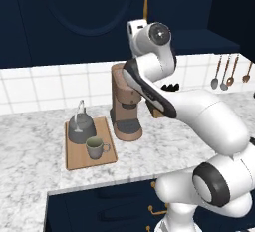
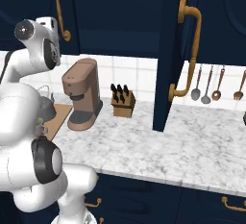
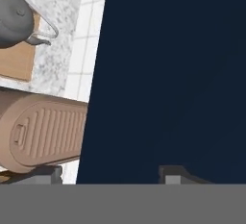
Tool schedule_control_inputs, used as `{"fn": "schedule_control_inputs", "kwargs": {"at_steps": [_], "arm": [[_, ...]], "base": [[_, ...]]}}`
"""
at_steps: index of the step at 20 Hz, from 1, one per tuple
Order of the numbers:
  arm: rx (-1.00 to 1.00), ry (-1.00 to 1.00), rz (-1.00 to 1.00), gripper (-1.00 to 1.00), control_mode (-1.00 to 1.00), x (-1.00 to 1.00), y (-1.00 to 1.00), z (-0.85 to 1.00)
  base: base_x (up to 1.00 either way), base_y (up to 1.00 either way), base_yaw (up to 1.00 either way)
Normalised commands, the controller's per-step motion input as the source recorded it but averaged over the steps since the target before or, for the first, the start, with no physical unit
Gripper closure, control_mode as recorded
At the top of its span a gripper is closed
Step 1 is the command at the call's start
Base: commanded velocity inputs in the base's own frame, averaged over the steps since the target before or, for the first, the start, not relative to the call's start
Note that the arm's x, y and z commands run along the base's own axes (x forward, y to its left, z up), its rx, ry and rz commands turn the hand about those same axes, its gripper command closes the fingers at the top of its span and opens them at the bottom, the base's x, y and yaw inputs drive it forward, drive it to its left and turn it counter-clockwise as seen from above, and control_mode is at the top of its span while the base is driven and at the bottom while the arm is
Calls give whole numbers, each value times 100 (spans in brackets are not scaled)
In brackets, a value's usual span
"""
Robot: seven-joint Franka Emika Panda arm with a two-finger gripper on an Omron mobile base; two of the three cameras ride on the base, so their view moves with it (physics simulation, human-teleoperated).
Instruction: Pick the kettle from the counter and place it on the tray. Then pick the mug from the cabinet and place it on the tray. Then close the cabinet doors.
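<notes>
your gripper (image 3: 110, 174) sits high, right up against the flat dark navy cabinet door (image 3: 173, 74), nothing between its tips; how wide they stand i cannot tell. the open door (image 2: 168, 50) with its curved vertical brass handle (image 2: 188, 50) stands edge-on, its long axis upright, above the table's (image 2: 158, 146) right part, to the right of the arm. one squat dark grey metal kettle (image 1: 80, 126) and one grey-beige mug (image 1: 95, 148) already rest on the single light-brown wooden tray (image 1: 102, 164), at the table's left.

dark grey kettle (image 1: 80, 128), navy cabinet doors (image 2: 168, 55)
</notes>
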Motion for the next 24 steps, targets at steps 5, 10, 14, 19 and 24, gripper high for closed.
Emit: {"fn": "schedule_control_inputs", "kwargs": {"at_steps": [5,10,14,19,24], "arm": [[-5,2,9,-100,-100,-35,18,0],[-9,2,6,-100,-100,-61,13,2],[5,8,-21,-100,-100,-76,0,10],[15,8,-42,-100,-100,-80,-1,13],[22,0,-50,-100,-100,-82,-15,15]], "base": [[0,0,0],[0,0,0],[0,0,0],[0,0,0],[0,0,0]]}}
